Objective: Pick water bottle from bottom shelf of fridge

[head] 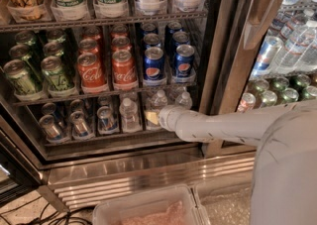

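The fridge (pixel 218 45) stands open in front of me, its shelves full of cans and bottles. On the bottom shelf (pixel 114 137) stand silver-blue cans on the left and small clear water bottles on the right. One water bottle (pixel 130 115) stands free just left of my gripper. Two more bottles (pixel 157 99) stand behind my wrist. My gripper (pixel 152 117) reaches into the bottom shelf from the right at the end of my white arm (pixel 218 127), at bottle height, right beside the free bottle. Only its pale tip shows.
Above the bottom shelf is a row of green, red Coca-Cola (pixel 124 68) and blue Pepsi cans (pixel 154 63). Tall labelled cans fill the top shelf. A steel post (pixel 233 60) stands behind my arm. A clear bin (pixel 148 209) sits on the floor below.
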`<state>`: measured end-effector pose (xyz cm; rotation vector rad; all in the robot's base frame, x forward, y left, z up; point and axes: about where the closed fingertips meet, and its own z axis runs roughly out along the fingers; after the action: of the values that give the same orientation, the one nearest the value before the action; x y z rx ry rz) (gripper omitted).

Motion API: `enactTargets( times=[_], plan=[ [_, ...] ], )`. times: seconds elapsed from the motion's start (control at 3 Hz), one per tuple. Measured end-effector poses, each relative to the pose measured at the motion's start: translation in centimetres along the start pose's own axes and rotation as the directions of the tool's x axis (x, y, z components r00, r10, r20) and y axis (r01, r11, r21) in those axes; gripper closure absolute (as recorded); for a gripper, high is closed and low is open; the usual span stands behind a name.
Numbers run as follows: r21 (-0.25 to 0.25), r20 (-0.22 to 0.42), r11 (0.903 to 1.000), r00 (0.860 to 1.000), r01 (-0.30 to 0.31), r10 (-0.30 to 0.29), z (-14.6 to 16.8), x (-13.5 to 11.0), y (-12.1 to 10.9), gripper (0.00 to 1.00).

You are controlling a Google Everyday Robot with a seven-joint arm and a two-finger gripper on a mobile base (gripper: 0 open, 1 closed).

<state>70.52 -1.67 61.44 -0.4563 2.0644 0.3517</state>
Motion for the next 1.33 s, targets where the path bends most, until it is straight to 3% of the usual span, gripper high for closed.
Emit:
enactTargets(
  times=[0.33, 0.67, 1.33],
  plan=[
    [0.0, 0.0, 1.0, 1.0, 0.0, 0.0, 0.0, 0.0, 0.0, 0.87],
    [-0.004, 0.004, 1.0, 1.0, 0.0, 0.0, -0.1, -0.1, 0.2, 1.0],
    [-0.008, 0.026, 0.9999, 1.0, -0.006, 0.006, -1.1, -0.5, 1.2, 1.0]
  ],
)
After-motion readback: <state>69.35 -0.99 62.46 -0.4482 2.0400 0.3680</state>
